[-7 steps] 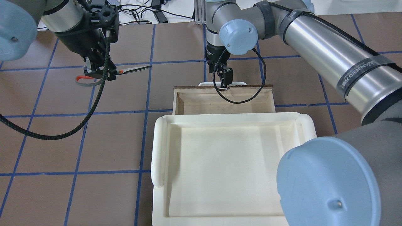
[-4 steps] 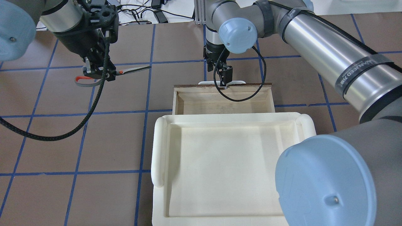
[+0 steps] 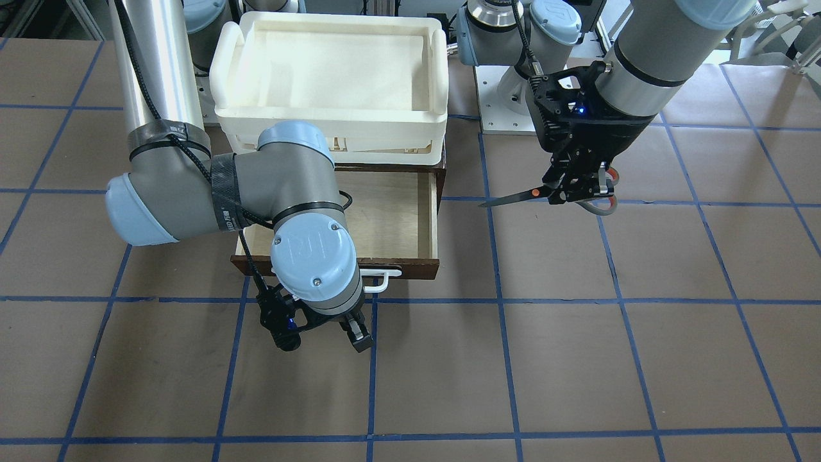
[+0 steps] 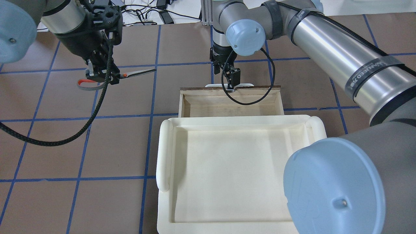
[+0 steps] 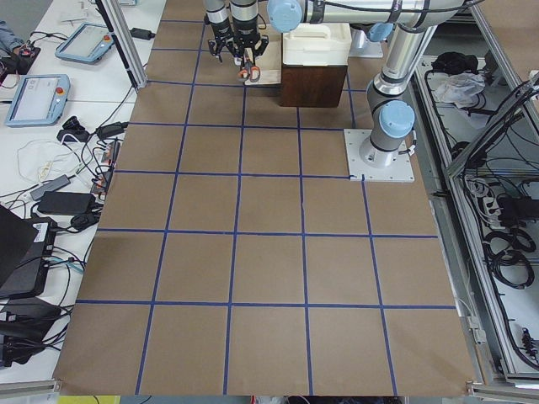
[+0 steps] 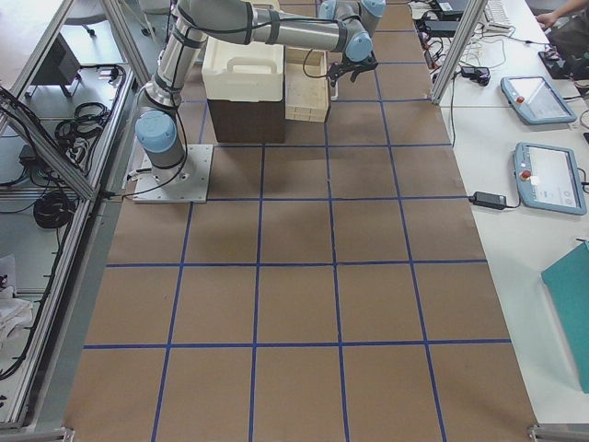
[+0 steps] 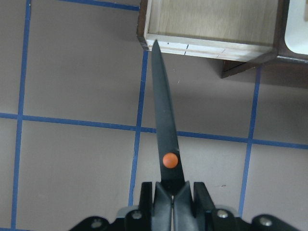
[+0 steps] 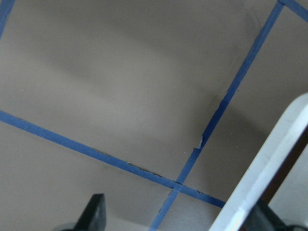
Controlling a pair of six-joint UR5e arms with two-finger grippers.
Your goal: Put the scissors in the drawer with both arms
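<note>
**Scissors in the left claw, drawer coming open: pull step**

Obs.: The left gripper (image 4: 107, 77) pinches the small dark-grey-handled, orange-lined scissors (image 4: 138, 71) just behind the orange pivot. In the left wrist view both pads press on the root of the closed blades. The scissors are held level in the air, off the brown paper-covered tabletop (image 4: 123, 146). In the overhead view they sit between 9 and 10 o'clock of the dark brown wooden drawer (image 4: 201, 105), well apart from it. The blades point to 3 o'clock, toward it.

The drawer is pulled out from under the cream-white plastic tray (image 4: 164, 152), baring a strip of pale plywood floor with nothing on it. The right gripper (image 8: 183, 219) stands at 12 o'clock of the drawer by the white loop handle (image 4: 247, 85), fingers spread and pinching nothing. A finger is hooked on the handle.

Step (judgement): the right gripper is still pulling the drawer open. The scissors are held still meanwhile and the drop is not yet made.

Next move calls for:
- Travel toward 3 o'clock until blades and handles are wholly over the bared strip.
- Keep the scissors parallel to the drawer front, since the strip is narrow.
- Steer clear of the black braided cable (image 4: 245, 103) looped over the drawer.
- Descend between the walls before the fingers part.
</note>
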